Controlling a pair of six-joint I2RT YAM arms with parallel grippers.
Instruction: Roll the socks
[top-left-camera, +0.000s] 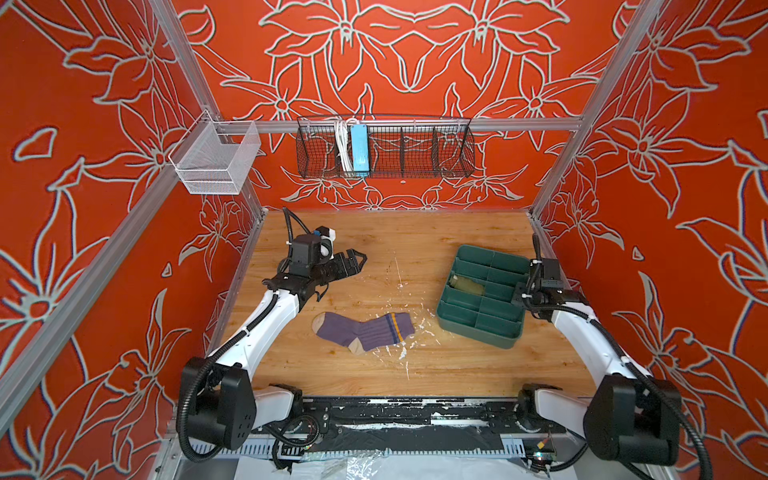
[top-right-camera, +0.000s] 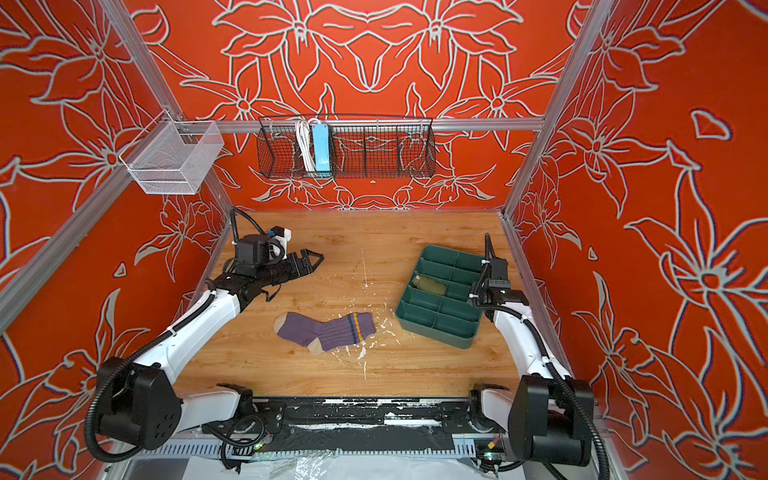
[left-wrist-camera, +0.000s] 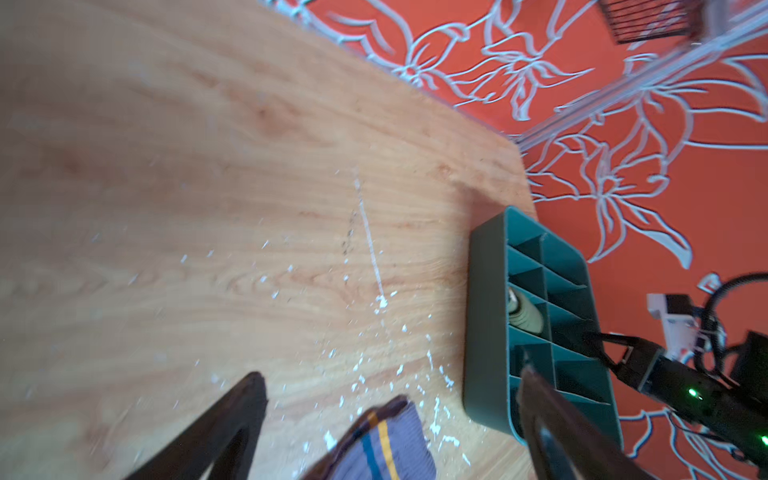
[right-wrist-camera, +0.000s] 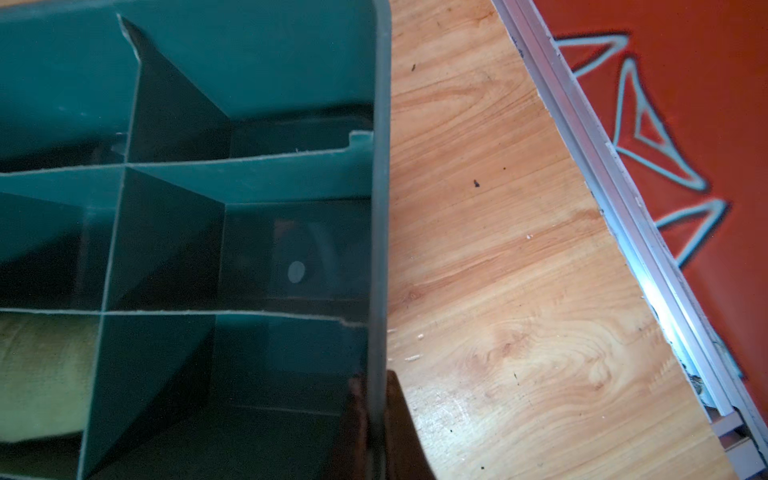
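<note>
The purple ribbed sock (top-left-camera: 361, 332) (top-right-camera: 324, 332) lies flat at the table's front middle, cuff stripes toward the right; its cuff shows in the left wrist view (left-wrist-camera: 386, 449). The olive sock (top-left-camera: 467, 284) (top-right-camera: 430, 286) (left-wrist-camera: 525, 316) (right-wrist-camera: 41, 374) sits rolled in a compartment of the dark green tray (top-left-camera: 478, 332) (top-right-camera: 436, 332) (right-wrist-camera: 380, 166). My left gripper (top-left-camera: 361, 262) (top-right-camera: 318, 259) (left-wrist-camera: 392, 374) hangs open above bare wood, behind and left of the purple sock. My right gripper (top-left-camera: 519, 291) (top-right-camera: 473, 293) (right-wrist-camera: 374, 378) straddles the tray's right wall, one finger on each side, close against it.
White flecks and a scratch mark the wood (top-left-camera: 399, 274) between the sock and the tray. A black wire basket (top-left-camera: 386, 147) hangs on the back rail and a white mesh bin (top-left-camera: 212, 160) on the left side rail. An aluminium frame rail (right-wrist-camera: 623, 208) runs along the table's right edge beside the tray.
</note>
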